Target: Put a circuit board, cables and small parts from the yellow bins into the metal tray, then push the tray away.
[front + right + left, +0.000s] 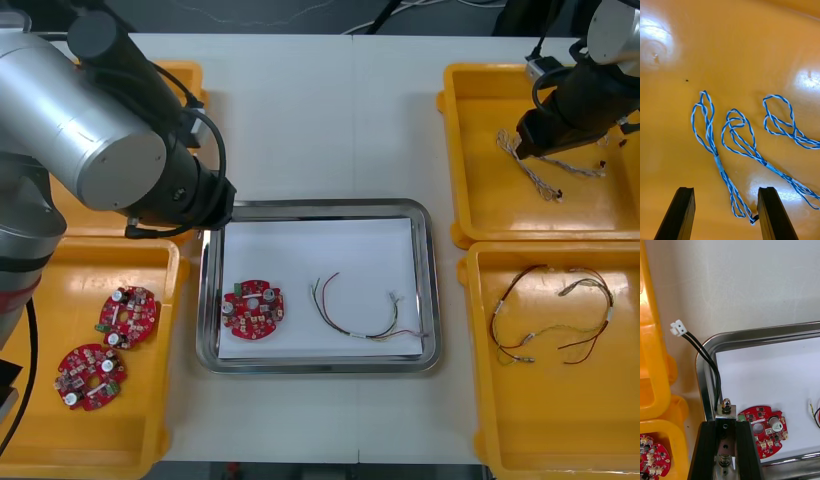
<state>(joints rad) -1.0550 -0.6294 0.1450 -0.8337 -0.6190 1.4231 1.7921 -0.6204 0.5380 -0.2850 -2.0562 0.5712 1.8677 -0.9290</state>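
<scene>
My left gripper is shut on a small metal part with black wires and a white plug, held over the left rim of the metal tray. In the white-lined tray lie a red circuit board and a thin red and yellow cable. The left arm's wrist covers the tray's far left corner. My right gripper stands open over the far right yellow bin. One of three twisted blue and white cables lies between its fingers.
The near left bin holds two more red circuit boards. Red and yellow cables lie in the near right bin. Bare table stretches beyond the tray's far edge.
</scene>
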